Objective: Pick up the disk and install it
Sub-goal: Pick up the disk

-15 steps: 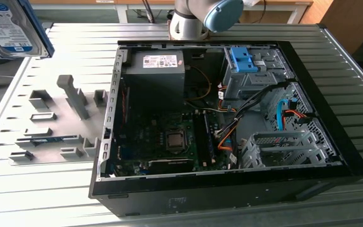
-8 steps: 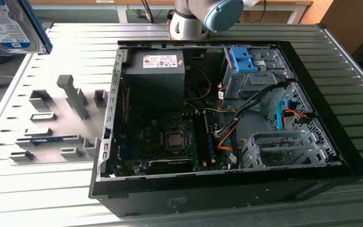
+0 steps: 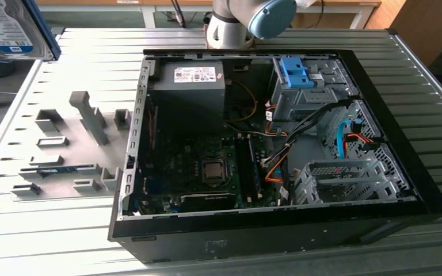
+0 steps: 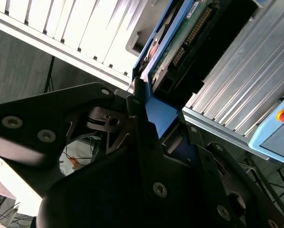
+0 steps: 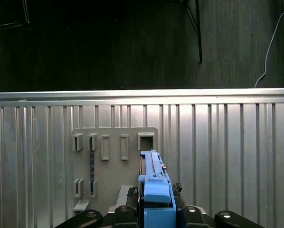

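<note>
In the exterior view's upper left corner the disk [image 3: 10,29] hangs label-out above the ribbed tabletop [image 3: 52,230] and the grey fixture plate [image 3: 67,144], well apart from the open computer case [image 3: 405,190]. From where I stand the pick-up looks done and the install not yet. The grey drive cage [image 3: 344,181] at the case's lower right appears empty. Seating the disk there would, I'd judge, call for squaring its blue carrier [image 3: 43,29] to that opening

In the second wrist view the gripper [image 4: 156,114] has its fingers [image 4: 137,99] closed in on the blue carrier, pinching the disk [image 4: 189,42] by one end, with the green circuit board [image 4: 177,54] facing the camera

In the first wrist view the disk [image 5: 154,183] stands edge-on between the black fingers [image 5: 131,192], which press on both sides of the carrier. Beyond it lie the fixture plate [image 5: 113,166] and the tabletop [image 5: 227,152]
</note>
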`<action>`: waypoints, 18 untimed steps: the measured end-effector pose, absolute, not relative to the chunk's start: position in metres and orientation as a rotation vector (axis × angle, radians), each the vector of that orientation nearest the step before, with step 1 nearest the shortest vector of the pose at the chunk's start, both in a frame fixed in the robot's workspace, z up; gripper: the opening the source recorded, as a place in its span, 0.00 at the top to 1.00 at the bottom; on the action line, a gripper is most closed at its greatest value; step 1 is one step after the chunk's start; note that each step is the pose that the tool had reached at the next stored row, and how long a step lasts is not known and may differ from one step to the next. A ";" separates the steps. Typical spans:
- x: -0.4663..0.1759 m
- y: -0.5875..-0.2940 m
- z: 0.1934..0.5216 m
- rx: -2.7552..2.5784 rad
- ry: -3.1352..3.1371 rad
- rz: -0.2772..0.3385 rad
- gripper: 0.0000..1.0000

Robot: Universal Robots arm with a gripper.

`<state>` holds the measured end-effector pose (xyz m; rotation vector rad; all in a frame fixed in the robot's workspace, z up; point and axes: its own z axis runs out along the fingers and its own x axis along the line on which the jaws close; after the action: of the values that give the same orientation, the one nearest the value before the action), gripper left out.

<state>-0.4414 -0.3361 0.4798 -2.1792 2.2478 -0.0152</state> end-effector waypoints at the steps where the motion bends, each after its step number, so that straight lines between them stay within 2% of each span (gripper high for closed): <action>1: -0.441 -0.336 0.481 -2.179 2.248 -0.015 0.64; 18: -0.438 -0.336 0.486 -2.179 2.248 -0.015 0.64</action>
<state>-0.4380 -0.3360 0.4857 -2.1792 2.2479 -0.0152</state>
